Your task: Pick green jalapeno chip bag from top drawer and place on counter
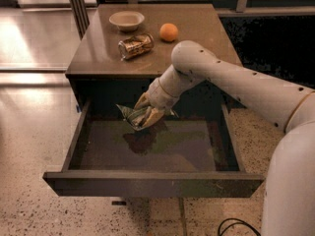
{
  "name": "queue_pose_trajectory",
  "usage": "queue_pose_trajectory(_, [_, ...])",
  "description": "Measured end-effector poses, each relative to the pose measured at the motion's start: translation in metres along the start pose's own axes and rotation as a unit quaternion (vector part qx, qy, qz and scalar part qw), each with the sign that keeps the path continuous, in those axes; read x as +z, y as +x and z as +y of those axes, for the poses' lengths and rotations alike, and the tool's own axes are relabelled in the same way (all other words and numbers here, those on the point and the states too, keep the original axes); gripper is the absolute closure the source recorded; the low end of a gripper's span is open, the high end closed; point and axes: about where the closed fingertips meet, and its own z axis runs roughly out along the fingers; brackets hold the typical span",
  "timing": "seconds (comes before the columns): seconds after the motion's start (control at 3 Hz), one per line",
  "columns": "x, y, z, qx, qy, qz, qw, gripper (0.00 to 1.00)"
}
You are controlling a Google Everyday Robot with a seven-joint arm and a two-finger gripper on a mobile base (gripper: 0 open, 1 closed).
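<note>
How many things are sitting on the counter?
3: bowl at the back, orange to its right, crushed can nearer front. The claw holds the chip bag above the drawer.

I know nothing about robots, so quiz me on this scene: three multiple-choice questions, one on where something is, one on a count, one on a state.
1. Where is the green jalapeno chip bag?
A) on the floor tiles
B) in the gripper, above the floor of the top drawer
C) under the table

2. How many things sit on the counter?
A) three
B) one
C) six

3. What state is the top drawer in?
A) shut
B) taken out entirely
C) pulled open

Answers:
1 B: the gripper is closed on the bag, and the bag's shadow falls on the drawer floor below it.
2 A: a bowl, a crushed can and an orange are there.
3 C: its bare inner floor shows in front of the cabinet.
</note>
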Motion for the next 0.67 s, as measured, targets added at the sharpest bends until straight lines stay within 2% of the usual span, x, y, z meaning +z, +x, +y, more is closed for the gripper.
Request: queue_pose_trajectory(0.67, [-0.087, -0.039, -0.029, -0.043, 0.042, -0.015, 0.9981, 1.0])
